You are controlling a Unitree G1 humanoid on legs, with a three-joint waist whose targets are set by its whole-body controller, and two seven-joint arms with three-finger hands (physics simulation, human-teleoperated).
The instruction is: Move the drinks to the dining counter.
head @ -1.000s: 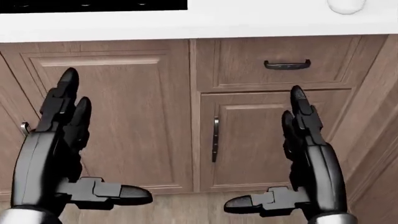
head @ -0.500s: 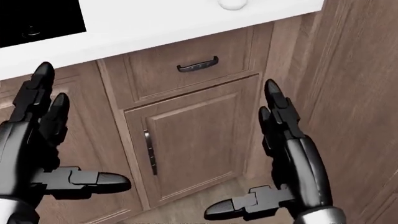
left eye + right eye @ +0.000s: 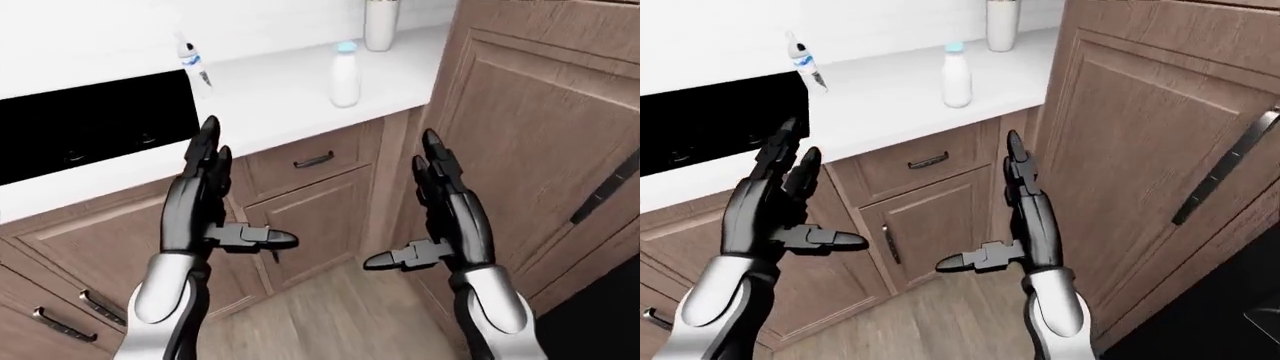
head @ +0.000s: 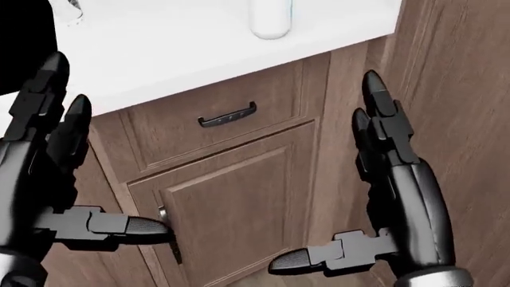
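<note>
Camera has swung up and right since a second ago, bringing the drinks within sight: a smooth white milk bottle near the glossy counter's right edge, a slim bottle by the black cooktop. Left hand and right hand hang splayed, grasping nothing.

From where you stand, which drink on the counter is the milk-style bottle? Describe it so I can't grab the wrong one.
On the white counter, look toward the tall wooden cabinet at the view's right. The milk bottle stands upright there, opaque white with a pale blue cap. The clear water bottle beside the black stove is slimmer and tilted.
</note>
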